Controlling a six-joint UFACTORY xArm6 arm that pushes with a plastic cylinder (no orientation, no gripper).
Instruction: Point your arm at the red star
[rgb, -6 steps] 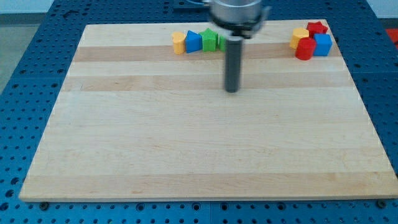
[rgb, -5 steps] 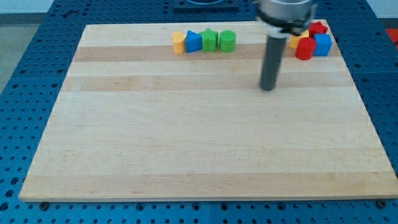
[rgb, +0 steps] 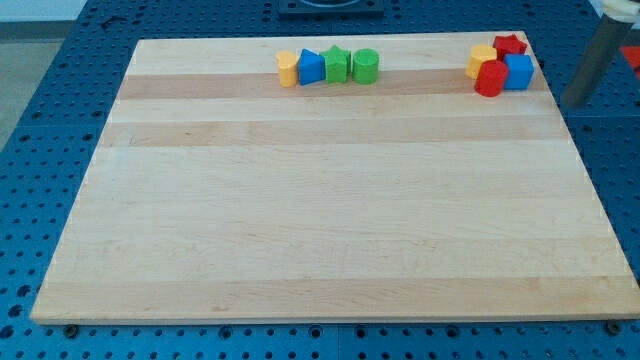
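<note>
The red star (rgb: 510, 44) lies at the board's top right corner, at the back of a tight cluster with a yellow block (rgb: 481, 59), a red block (rgb: 490, 79) and a blue cube (rgb: 518, 71). My tip (rgb: 574, 102) is at the view's right, just past the board's right edge, to the right of and below this cluster. It touches no block.
A row of blocks sits at the board's top middle: a yellow block (rgb: 288, 69), a blue block (rgb: 312, 67), a green star (rgb: 337, 65) and a green cylinder (rgb: 366, 66). The wooden board (rgb: 320, 220) rests on a blue perforated table (rgb: 40, 120).
My tip has swept from the board's upper middle to the right, past the right-hand cluster and off the board's right edge. No block has moved.
</note>
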